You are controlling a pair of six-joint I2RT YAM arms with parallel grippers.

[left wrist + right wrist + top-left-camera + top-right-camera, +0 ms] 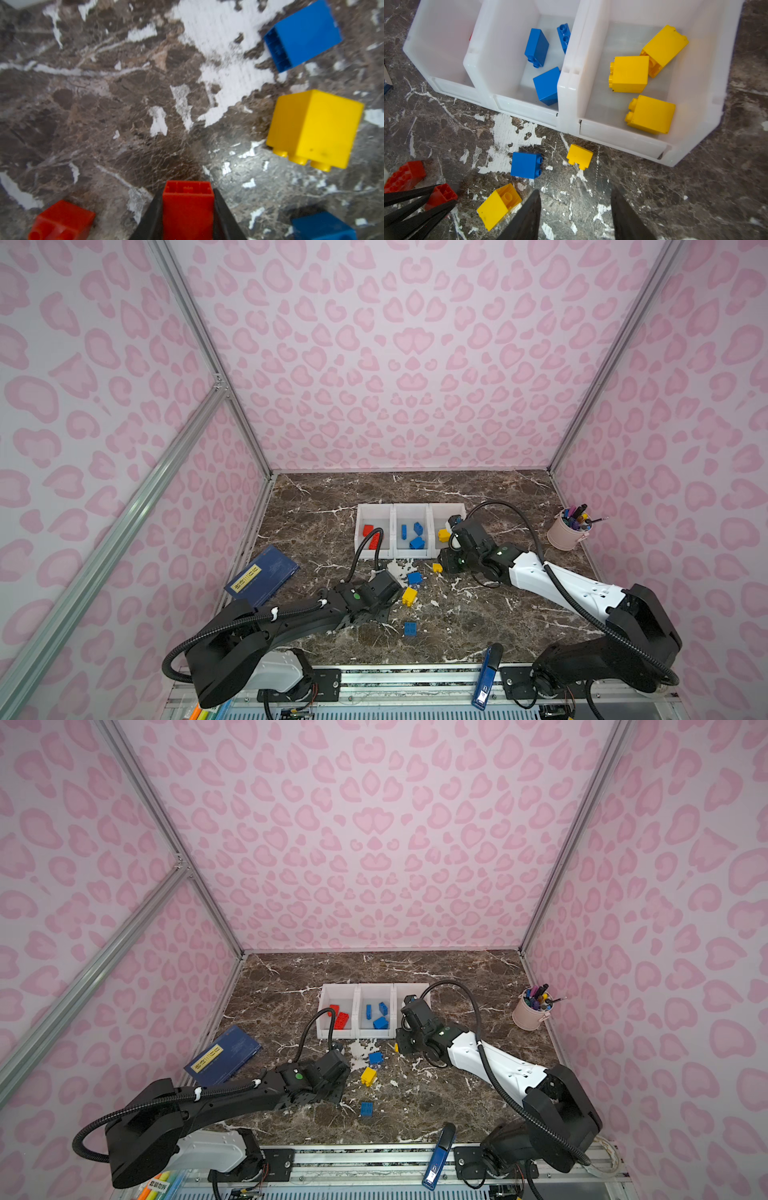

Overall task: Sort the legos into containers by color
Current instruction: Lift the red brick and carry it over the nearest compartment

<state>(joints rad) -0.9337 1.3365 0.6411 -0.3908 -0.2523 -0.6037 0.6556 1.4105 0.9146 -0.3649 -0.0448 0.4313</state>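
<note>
Gripping a red brick [188,212] in my left gripper [188,192]; my right gripper [575,190] hangs open, empty. The yellow label [246,584] on the book [276,566] is unreadable.

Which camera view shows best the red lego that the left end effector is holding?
The left wrist view: the red lego appears large and close, clamped in the left end effector. The right wrist view shows it small at the picture's edge. In both top views the left arm hides it.
</note>
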